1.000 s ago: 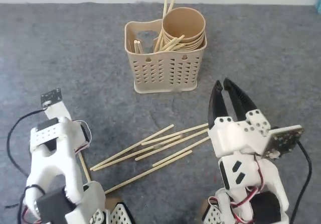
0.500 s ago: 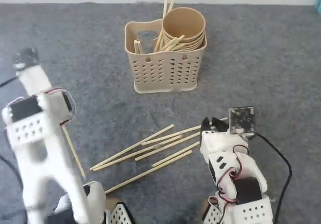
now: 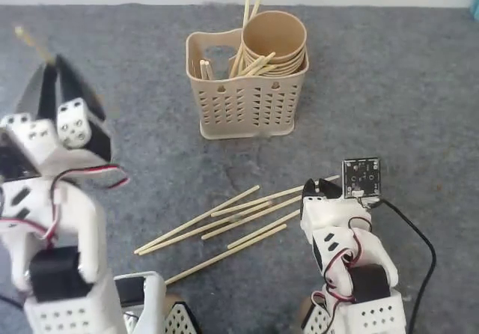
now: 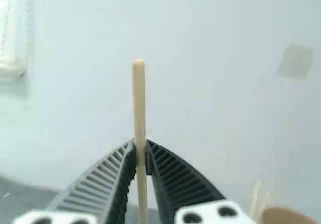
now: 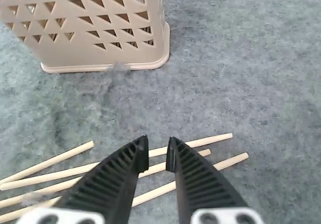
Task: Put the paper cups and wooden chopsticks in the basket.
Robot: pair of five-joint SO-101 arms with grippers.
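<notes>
Left of the perforated basket [image 3: 247, 105], your left gripper [image 4: 140, 146] pinches one round wooden chopstick [image 4: 139, 98] between ribbed jaws. Your right gripper [image 5: 157, 148], barely parted and empty, hangs over loose chopsticks [image 3: 224, 222] before that basket.

bare carpet [image 3: 389, 94] lies right of the basket [image 3: 247, 105], and more lies between it and the loose sticks [image 3: 217, 225], with room to pass. the basket's right half is packed with cups [image 3: 275, 38], and leaning sticks [image 3: 247, 8] rise past the rim there. its left half has open room beside a few short sticks [image 3: 203, 68]. the right gripper [image 5: 157, 151], jaws a slit apart, sits low over the loose sticks' ends. the left gripper [image 4: 140, 146], clamped on a held stick [image 4: 139, 103], stands high at the left, well apart from the basket.
</notes>
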